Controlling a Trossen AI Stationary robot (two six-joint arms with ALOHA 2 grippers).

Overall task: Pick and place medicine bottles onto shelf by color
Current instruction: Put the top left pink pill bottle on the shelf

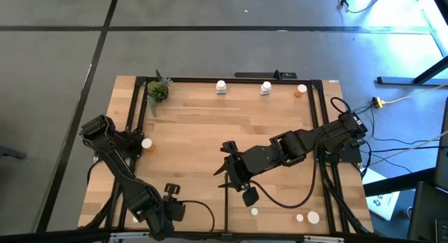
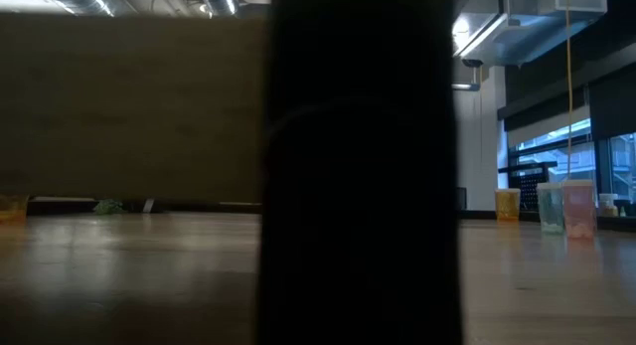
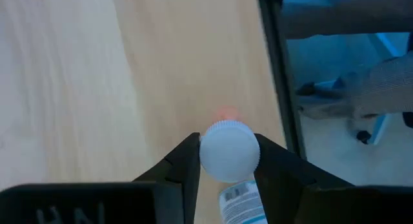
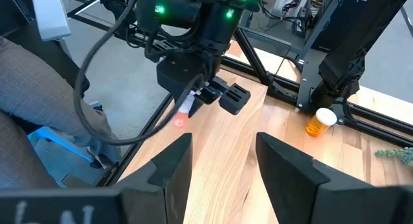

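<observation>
Here, the left gripper [image 3: 227,161] pinches a small white-capped medicine bottle with a printed label [image 3: 230,153] over the near left corner of the light-wood planked shelf framed in black bars [image 1: 203,124].
The right gripper [image 4: 222,161] hangs over the near middle, fingers apart and empty. Two white bottles [image 1: 221,87] and an orange one [image 1: 301,90] stand along the far edge, another orange bottle [image 1: 147,143] sits at the left bar, and a small green potted plant [image 1: 157,92] occupies the far left corner.
</observation>
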